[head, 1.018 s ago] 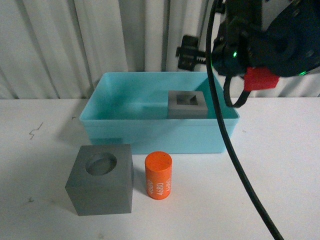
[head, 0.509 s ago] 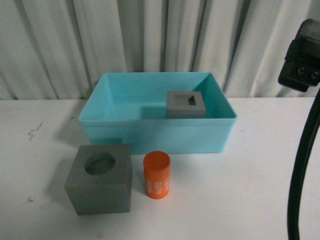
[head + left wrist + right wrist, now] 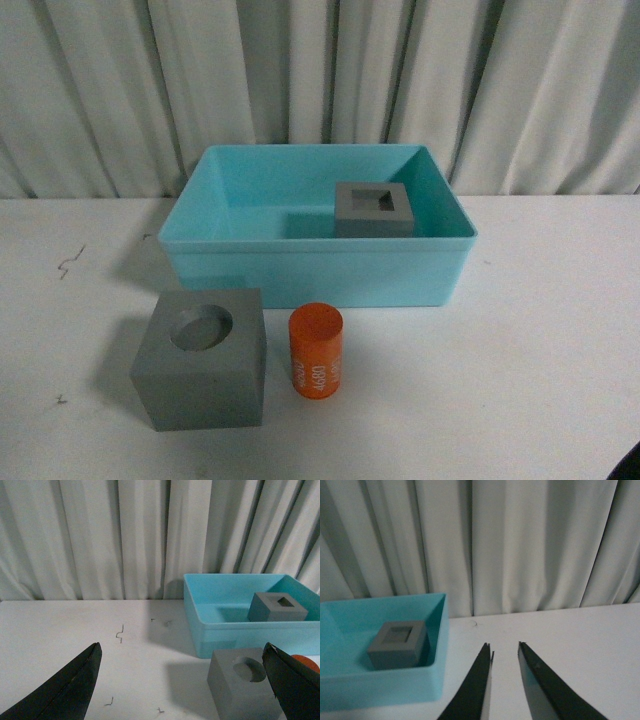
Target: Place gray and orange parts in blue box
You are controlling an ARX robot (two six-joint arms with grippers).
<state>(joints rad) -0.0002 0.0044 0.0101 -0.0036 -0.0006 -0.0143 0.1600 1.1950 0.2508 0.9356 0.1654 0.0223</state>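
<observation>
Blue box, gray cube inside, lies ahead of both: left pincer spread wide, right pincer narrowly parted, both empty.

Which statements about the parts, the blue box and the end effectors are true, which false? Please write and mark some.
The gray cube with the square recess lies inside the blue box. True.
The orange cylinder is in the box too. False: it stands on the table before the box.
The left end effector is wide open. True.
The right end effector grips the round-recess cube. False: it is empty; that cube rests beside the cylinder.
</observation>
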